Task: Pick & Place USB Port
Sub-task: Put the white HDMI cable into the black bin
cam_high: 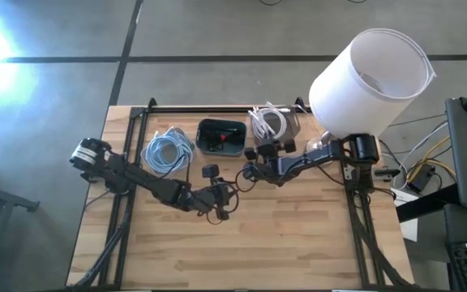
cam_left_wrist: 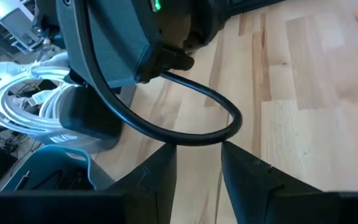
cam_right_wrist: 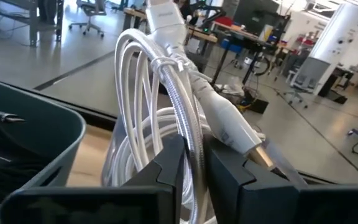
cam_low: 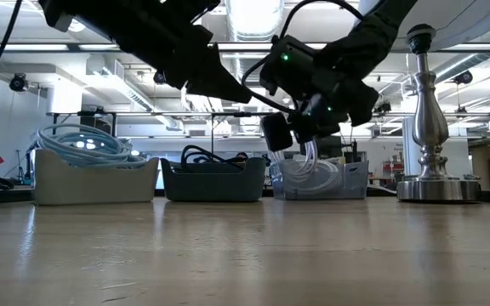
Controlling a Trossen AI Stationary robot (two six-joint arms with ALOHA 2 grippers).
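Note:
A coil of white USB cable with a white plug at its top stands in front of my right gripper, which is shut on it. In the high view the coil is at the clear bin on the table's far side, and my right gripper reaches toward it from the near side. My left gripper is open and holds nothing. It hovers over the table middle, facing my right arm's wrist. My right gripper pinches one braided strand of the white coil between its two fingers, which lie across the strand. The fingers come roughly level from the table's near side. The coil stands upright above the fingers. Its lower loops sit inside the clear bin.
A dark bin of black cables sits left of the clear bin, and a bin with a light blue coil is farther left. A lamp with a white shade stands at the far right corner. Bare wood lies on the near side.

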